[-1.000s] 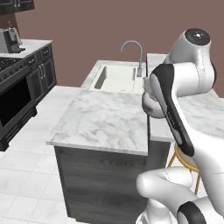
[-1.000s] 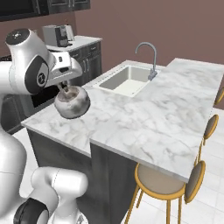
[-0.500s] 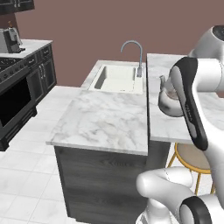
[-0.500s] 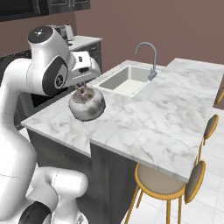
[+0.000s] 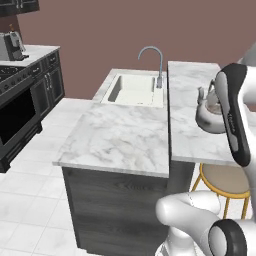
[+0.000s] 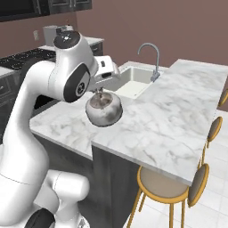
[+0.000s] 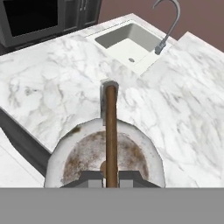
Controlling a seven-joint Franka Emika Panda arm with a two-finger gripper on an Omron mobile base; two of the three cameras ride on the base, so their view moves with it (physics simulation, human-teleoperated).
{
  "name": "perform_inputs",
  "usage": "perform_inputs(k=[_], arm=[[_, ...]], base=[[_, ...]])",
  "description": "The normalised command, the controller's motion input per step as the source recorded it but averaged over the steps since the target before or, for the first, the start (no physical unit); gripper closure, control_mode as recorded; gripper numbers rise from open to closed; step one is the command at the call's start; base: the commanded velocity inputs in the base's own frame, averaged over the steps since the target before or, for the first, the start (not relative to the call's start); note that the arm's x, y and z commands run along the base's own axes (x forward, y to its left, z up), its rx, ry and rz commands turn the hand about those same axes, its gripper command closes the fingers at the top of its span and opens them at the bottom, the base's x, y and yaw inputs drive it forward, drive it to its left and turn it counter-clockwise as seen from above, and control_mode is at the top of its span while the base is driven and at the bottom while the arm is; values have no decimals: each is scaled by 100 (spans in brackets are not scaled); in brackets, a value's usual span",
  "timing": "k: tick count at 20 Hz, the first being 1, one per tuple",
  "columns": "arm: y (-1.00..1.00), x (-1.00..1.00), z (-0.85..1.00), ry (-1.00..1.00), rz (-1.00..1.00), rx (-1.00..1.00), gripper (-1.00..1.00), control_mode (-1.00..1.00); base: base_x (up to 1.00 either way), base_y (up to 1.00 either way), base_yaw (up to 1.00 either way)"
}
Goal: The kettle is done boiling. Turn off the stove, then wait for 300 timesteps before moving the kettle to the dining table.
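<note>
The squat silvery kettle (image 6: 104,111) hangs in the air by its thin brown handle (image 7: 111,127), with my gripper (image 7: 111,178) shut on that handle from above. It hovers over the near-left edge of the dining table (image 6: 178,107), the raised marble slab, beside the lower sink counter (image 5: 120,135). In the left base view the kettle (image 5: 209,116) shows partly behind my forearm, above the dining table (image 5: 187,95). The black stove (image 5: 9,75) lies far to the left, and the stove (image 6: 24,57) also shows behind my arm.
A sink (image 6: 130,83) with an arched faucet (image 6: 151,60) is set in the lower counter beyond the kettle. Round wooden stools (image 6: 162,185) line the near right side of the dining table. A coffee machine (image 5: 11,46) stands by the stove.
My arm has swung to the right with the kettle in its grip, from over the lower counter to the edge of the raised slab. The base has stayed put.
</note>
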Motion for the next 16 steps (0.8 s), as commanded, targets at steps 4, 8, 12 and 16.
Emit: perform_inputs(k=[4,8,12,16], arm=[[-34,0,-11,3,0,0,100,-100],[-31,3,-12,6,0,0,100,-100],[-29,6,-12,6,0,0,100,-100],[-27,9,-6,4,0,0,100,-100]], base=[[0,0,0],[0,0,0],[0,0,0],[0,0,0]])
